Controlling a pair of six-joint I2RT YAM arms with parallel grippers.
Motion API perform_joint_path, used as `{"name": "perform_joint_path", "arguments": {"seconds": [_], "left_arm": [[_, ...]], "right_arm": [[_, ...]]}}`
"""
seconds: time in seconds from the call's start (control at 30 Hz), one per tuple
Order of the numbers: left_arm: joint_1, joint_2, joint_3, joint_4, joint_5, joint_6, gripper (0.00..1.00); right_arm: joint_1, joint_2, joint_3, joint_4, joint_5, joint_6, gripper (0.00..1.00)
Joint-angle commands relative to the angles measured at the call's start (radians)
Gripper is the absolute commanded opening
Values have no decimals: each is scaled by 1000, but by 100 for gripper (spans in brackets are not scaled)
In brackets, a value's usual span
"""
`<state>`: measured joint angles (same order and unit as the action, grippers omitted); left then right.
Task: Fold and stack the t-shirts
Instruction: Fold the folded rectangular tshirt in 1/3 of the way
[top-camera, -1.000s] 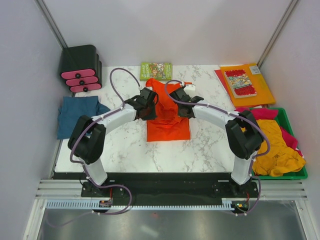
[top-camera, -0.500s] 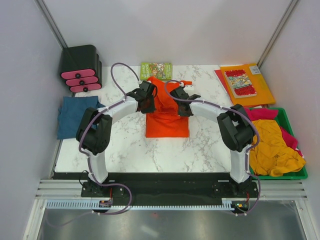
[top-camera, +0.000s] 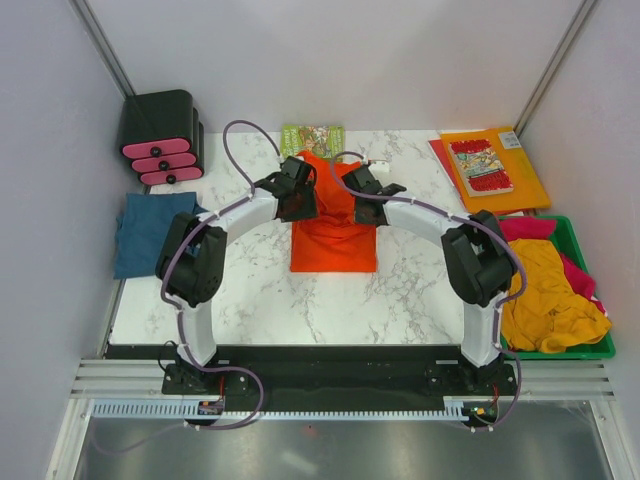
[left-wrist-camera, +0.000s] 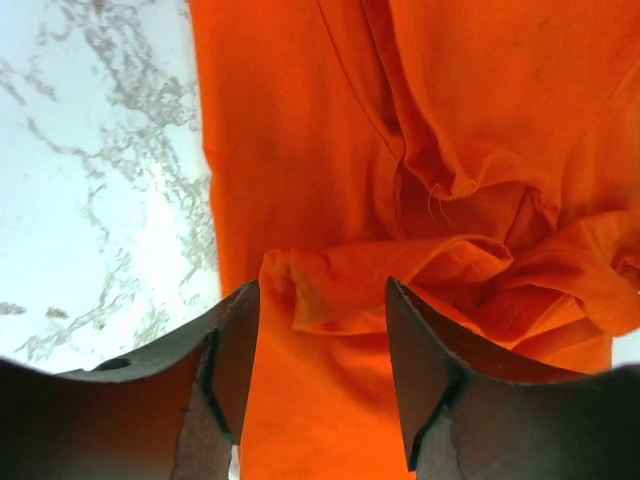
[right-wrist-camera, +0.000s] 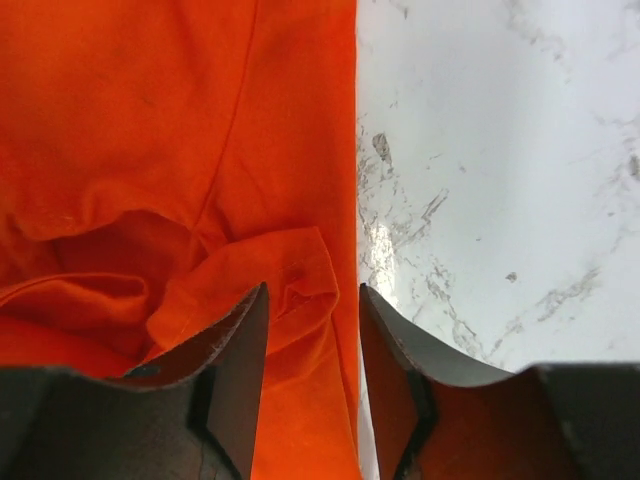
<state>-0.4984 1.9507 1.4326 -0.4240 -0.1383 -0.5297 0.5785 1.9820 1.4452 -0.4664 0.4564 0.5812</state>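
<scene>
So, far-left corner: a black drawer unit (top-camera: 160, 138) with three pink fronts stands at the back.
Left edge: a teal t-shirt (top-camera: 150, 230) lies rumpled on the marble bench (top-camera: 250, 300), its right side under the left arm's elbow.
Left hand (top-camera: 303, 205): low over the left side of the orange-red t-shirt (top-camera: 335, 248), jaws standing apart. In the wrist view a loose fold of the cloth lies in the gap between the fingers (left-wrist-camera: 235, 340), and nothing is pinched.
Middle: the orange-red t-shirt lies flat at mid-bench. Its near part is a tidy rectangle and its far part is creased and bunched between the two hands.
Back middle: a green booklet (top-camera: 312, 140) lies just beyond the shirt.
Right hand (top-camera: 362, 210): low over the shirt's right edge, jaws also parted. A small cloth fold sits between the tips with bare marble just beside it, and there is no grip.
Back right: an orange folder (top-camera: 525, 185) with a comic book (top-camera: 482, 165) on top.
Far right: a green tray (top-camera: 578, 245) holds a mustard t-shirt (top-camera: 545, 295) heaped over a magenta t-shirt (top-camera: 525, 227).
</scene>
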Motion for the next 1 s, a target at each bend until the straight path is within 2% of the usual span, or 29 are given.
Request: {"name": "perform_joint_path", "arguments": {"seconds": [0.0,0.07,0.13,0.17,0.2,0.23,0.27,0.33,0.5,0.73,0.97], "left_arm": [[8,-140,-21,2,-46,4,62],[6,-180,-40,2,-24,-4,63],[0,-209,-80,4,18,-24,61],[-5,-217,-95,4,34,-35,59],[-21,-223,-128,7,54,-48,55],[-32,-231,-147,14,75,-55,45],[-49,-239,-165,24,74,-61,41],[-97,-246,-227,43,65,-73,34],[-132,-210,-316,85,98,-111,29],[-158,-176,-397,87,125,-153,25],[-221,-254,-561,93,111,-222,24]], "right_arm": [[21,-155,-20,43,24,-32,53],[33,-192,-43,38,-17,-34,53],[56,-224,-94,40,-42,-20,45],[67,-235,-117,55,-60,-12,36],[87,-244,-162,63,-65,-8,16],[96,-255,-184,72,-71,9,5],[104,-256,-222,84,-76,15,0],[121,-246,-252,98,-93,28,0],[127,-198,-299,112,-110,49,0],[142,-206,-376,112,-121,88,0],[207,-296,-528,112,-117,146,0]]}}
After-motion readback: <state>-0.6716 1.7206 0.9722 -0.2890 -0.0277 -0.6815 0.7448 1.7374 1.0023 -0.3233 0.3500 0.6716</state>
